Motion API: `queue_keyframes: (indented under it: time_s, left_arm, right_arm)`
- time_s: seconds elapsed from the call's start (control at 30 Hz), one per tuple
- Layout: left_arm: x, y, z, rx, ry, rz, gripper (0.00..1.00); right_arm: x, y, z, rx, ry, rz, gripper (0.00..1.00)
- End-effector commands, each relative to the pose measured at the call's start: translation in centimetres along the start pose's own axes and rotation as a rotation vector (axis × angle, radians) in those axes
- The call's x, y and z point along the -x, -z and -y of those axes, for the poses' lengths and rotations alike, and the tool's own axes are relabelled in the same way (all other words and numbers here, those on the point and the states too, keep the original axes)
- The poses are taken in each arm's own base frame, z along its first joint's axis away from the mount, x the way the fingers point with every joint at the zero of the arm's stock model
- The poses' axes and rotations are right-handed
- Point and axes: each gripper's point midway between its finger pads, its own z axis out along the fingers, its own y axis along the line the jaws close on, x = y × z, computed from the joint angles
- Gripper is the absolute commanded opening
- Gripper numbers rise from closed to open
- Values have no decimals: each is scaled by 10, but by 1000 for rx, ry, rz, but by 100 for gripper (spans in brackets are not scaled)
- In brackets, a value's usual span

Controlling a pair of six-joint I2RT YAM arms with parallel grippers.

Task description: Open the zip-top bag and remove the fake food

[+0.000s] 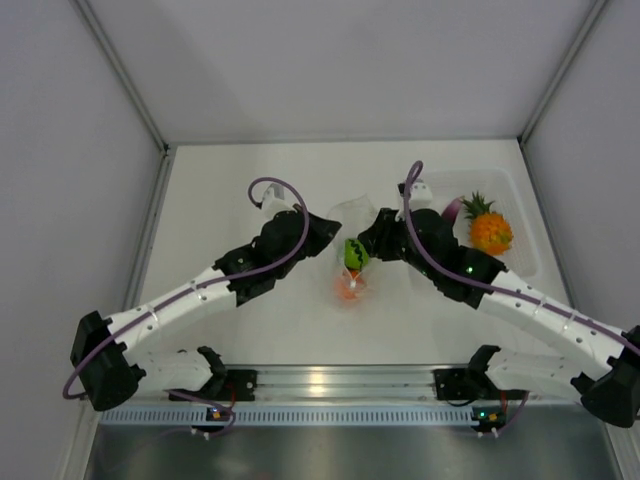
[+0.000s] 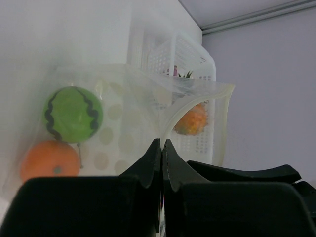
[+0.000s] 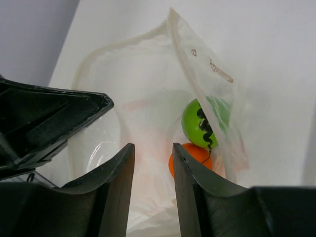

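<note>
The left gripper [image 2: 162, 146] pinches the bag [image 2: 129, 123] open; the right gripper [image 3: 153, 149], jaws apart, should next grip the other side of the bag's rim.

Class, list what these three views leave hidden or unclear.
Top view: eggplant, mostly behind the right arm.
Top view: zip-top bag mouth, under the left gripper and right gripper.
Left wrist view: small orange, underside cut by left gripper.
Left wrist view: pineapple, blurred through the bag.

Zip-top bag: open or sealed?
Open. In the right wrist view the clear dotted plastic zip-top bag gapes at its mouth, rim spread; the green ball with black marks and small orange lie inside.
</note>
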Motion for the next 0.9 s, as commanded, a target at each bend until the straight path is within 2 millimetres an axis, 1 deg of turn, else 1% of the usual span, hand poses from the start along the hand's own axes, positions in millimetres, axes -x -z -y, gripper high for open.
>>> queue_keyframes:
  time_s: [0.0, 0.03, 0.07, 0.1, 0.13, 0.2, 0.23, 0.3, 0.33, 0.37, 0.4, 0.47, 0.53, 0.57, 0.6, 0.63, 0.7, 0.73, 0.77, 0.8, 0.83, 0.87]
  left_arm:
    - [11, -4, 50, -121, 110, 43, 0]
    - [9, -4, 51, -121, 105, 39, 0]
    - [7, -5, 50, -118, 98, 36, 0]
    - [6, -6, 47, -112, 91, 38, 0]
    - [5, -8, 38, -93, 75, 45, 0]
    - [5, -7, 29, -77, 52, 56, 0]
    - [5, -9, 17, -51, 36, 70, 0]
    - [5, -9, 3, -20, 6, 80, 0]
    - [5, -10, -5, -2, -9, 88, 0]
    - [4, -9, -7, 5, -25, 86, 0]
    - [2, -11, -13, 27, -61, 78, 0]
    - [-1, -12, -15, 35, -86, 66, 0]
    - [-4, -14, -16, 37, -115, 52, 0]
    - [-7, -15, -16, 34, -122, 38, 0]
    - [-9, -15, -17, 35, -132, 31, 0]
    - [-9, -16, -18, 36, -136, 25, 0]
    - [-13, -15, -18, 30, -149, 9, 0]
    - [-13, -15, -18, 29, -154, 5, 0]
    - [-15, -15, -19, 29, -162, -2, 0]
    - [-17, -14, -18, 23, -167, -13, 0]
    - [-18, -14, -18, 20, -171, -17, 0]
    - [-19, -13, -18, 18, -176, -21, 0]
  right_arm:
    - [4, -7, 24, -88, 56, -24, 38]
    - [6, -9, 27, -76, 54, -31, 39]
    - [2, -13, 34, -81, 47, -52, 40]
    - [4, -15, 41, -91, 40, -54, 40]
    - [4, -19, 59, -144, 62, -60, 40]
    - [7, -22, 75, -226, 94, -63, 41]
    - [-1, -28, 82, -257, 124, -100, 41]
    - [-3, -31, 89, -303, 155, -135, 40]
    - [-11, -37, 93, -321, 166, -168, 39]
    - [-12, -38, 94, -330, 170, -181, 38]
    - [-16, -41, 91, -309, 172, -199, 38]
    - [-20, -46, 82, -267, 170, -199, 39]
    - [-24, -48, 64, -189, 169, -202, 40]
    - [-30, -49, 57, -149, 160, -212, 40]
    - [-31, -52, 38, -54, 126, -209, 40]
    - [-33, -52, 32, -21, 112, -212, 40]
    - [-36, -55, 27, -16, 93, -217, 41]
    - [-39, -57, 25, -18, 96, -221, 46]
    - [-39, -58, 21, -19, 97, -217, 48]
    - [-39, -59, 21, -33, 100, -207, 50]
    - [-42, -61, 15, -26, 89, -202, 51]
    - [-45, -62, 14, -25, 86, -202, 52]
